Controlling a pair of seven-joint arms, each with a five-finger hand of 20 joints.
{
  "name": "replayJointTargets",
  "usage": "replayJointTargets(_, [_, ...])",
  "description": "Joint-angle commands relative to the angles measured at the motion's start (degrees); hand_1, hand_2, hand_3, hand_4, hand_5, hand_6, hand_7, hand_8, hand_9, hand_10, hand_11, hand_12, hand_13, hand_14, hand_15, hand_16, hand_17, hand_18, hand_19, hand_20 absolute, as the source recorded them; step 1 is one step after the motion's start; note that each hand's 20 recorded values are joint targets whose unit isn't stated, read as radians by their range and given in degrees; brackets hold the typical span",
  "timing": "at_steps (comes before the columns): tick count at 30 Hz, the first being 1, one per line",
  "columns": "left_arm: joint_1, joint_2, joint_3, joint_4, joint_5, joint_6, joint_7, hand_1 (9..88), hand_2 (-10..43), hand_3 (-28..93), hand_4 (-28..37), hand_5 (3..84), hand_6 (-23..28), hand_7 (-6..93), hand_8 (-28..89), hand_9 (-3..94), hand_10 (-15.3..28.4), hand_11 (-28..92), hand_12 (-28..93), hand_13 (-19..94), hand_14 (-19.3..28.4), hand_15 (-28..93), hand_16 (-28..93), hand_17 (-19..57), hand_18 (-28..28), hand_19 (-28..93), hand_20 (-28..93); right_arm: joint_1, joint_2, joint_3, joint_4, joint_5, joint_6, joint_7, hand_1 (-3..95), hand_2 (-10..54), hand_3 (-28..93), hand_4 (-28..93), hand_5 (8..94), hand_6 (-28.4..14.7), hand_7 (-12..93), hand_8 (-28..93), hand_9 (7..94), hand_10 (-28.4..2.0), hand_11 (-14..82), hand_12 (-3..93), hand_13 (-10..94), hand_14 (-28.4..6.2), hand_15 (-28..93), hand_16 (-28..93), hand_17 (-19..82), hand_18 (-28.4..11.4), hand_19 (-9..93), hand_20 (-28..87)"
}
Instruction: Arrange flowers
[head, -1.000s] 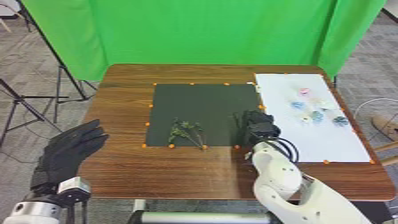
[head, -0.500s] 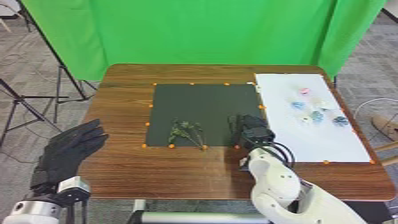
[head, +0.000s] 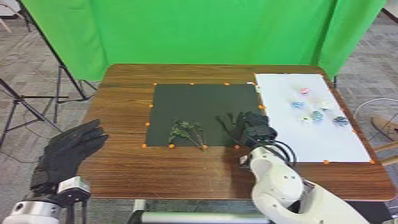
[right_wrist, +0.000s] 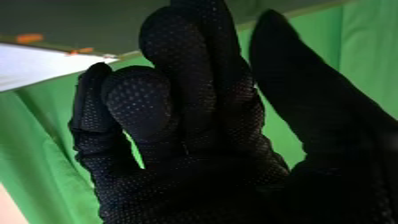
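Currently, a green curtain stands behind the table. Orange markers edge the black mat and white sheet. Small flowers rest on the sheet; green stems lie on the mat. The right hand, released, obstructs part of the mat's right edge. The left hand, released, is at the table's left edge. Relative to 0.5 s earlier, the right hand spreads wider toward the stems.

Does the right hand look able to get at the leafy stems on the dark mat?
Probably yes: the right hand is at the right side of the dark mat, near the leafy stems, and nothing seems to stand between them.
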Motion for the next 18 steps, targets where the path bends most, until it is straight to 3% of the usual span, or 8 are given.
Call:
replayJointTargets(1, [1.16, -0.62, -0.38, -0.45, 0.33, -0.43, -0.51, 27.3, 5.3, 83, -12.4, 45.3, 13.5, 12.5, -8, 37.0, 21.9, 33, 8, 26, 27.8, 56, -12, -9.7, 21.3, 57, 12, 0.11, 1.40, 0.48, -2.59, -1.10, -0.59, -0.23, 31.1, -2.8, 80, -21, 79.8, -5.7, 29, -9, 74.7, -18.1, 50.2, 26.3, 67, -17.0, 78, 25, 26, -28.4, 85, 33])
replayJointTargets(5, [1.29, -0.60, -0.40, -0.53, 0.23, -0.11, -0.25, 27.3, 5.4, 83, -12.5, 45.3, 13.5, 12.5, -8, 37.0, 21.9, 33, 8, 26, 27.7, 56, -12, -9.8, 21.4, 57, 12, -0.49, 1.50, 1.83, -4.02, 0.89, -1.84, -0.60, 30.2, -2.6, 79, -21, 79.1, -6.3, 29, -9, 73.6, -19.1, 50.3, 26.2, 66, -17.9, 78, 25, 25, -28.4, 84, 33])
replayJointTargets(7, [1.75, 0.21, -0.34, -0.59, -0.34, 0.34, 0.40, 27.4, 5.3, 83, -12.5, 45.3, 13.5, 12.5, -8, 37.0, 21.8, 33, 8, 26, 27.8, 56, -12, -9.8, 21.4, 57, 12, -0.98, 1.85, 2.43, -5.27, 1.55, -1.93, -0.80, 29.6, -2.4, 79, -20, 79.0, -6.6, 29, -9, 73.5, -19.3, 50.3, 26.0, 66, -18.1, 78, 25, 25, -28.4, 83, 33])
replayJointTargets(11, [1.51, 0.00, -0.13, -0.55, -0.26, 0.15, 0.22, 27.3, 5.4, 83, -12.4, 45.3, 13.5, 12.5, -8, 37.0, 21.8, 33, 8, 26, 27.8, 56, -12, -9.7, 21.3, 57, 12, -2.18, 3.33, 5.16, -7.29, 2.30, -0.62, -1.36, 28.9, -1.5, 79, -20, 79.0, -6.9, 29, -9, 73.4, -19.8, 50.2, 25.8, 65, -18.4, 79, 25, 25, -28.4, 83, 34])
replayJointTargets(18, [2.06, 0.29, -0.59, -0.86, -0.48, 0.62, 0.44, 27.2, 5.4, 83, -12.5, 45.4, 13.5, 12.5, -8, 37.0, 21.9, 33, 8, 26, 27.7, 56, -12, -9.8, 21.3, 57, 12, -6.23, 6.14, 18.92, -7.37, 8.38, -4.13, -2.41, 27.7, -0.8, 79, -20, 71.1, -9.0, 25, -10, 65.2, -22.8, 48.6, 25.3, 59, -19.7, 78, 23, 23, -28.4, 80, 34])
